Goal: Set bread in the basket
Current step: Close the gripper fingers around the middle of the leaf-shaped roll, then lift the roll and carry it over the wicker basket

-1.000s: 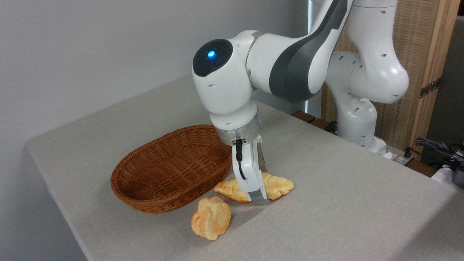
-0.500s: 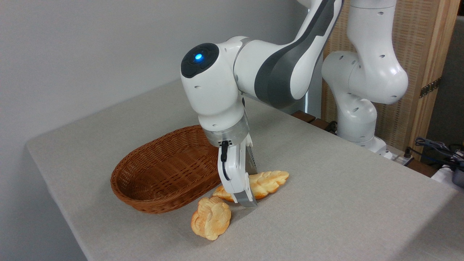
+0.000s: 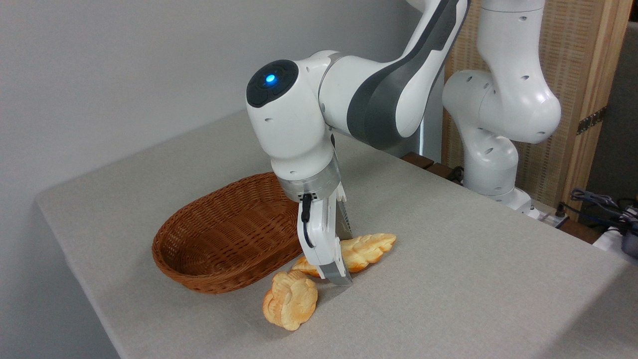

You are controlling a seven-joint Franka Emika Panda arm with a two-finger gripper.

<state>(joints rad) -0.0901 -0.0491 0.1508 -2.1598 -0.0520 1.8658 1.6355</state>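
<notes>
The white and grey robot arm (image 3: 379, 94) reaches down from the upper right of the frame to the middle, where its two-finger gripper (image 3: 338, 271) stands nearly upright, tips close to the grey cloth-covered table (image 3: 448, 279). The near finger crosses the middle of the long, braided, pale golden loaf of bread (image 3: 361, 249); the far finger is mostly hidden behind it, and the jaws are open across the loaf's narrow width, a placement that suits its flat shape. The loaf lies flat on the cloth, with no lift yet under way. The oval reddish-brown woven wicker basket (image 3: 214, 274) lies at centre left, empty, its rim just beside the loaf, so the carry should be short: up over the braided rim, then leftward. The smaller round lobed bun (image 3: 290, 300) leans at lower centre, close to the gripper tips and liable to be nudged.
</notes>
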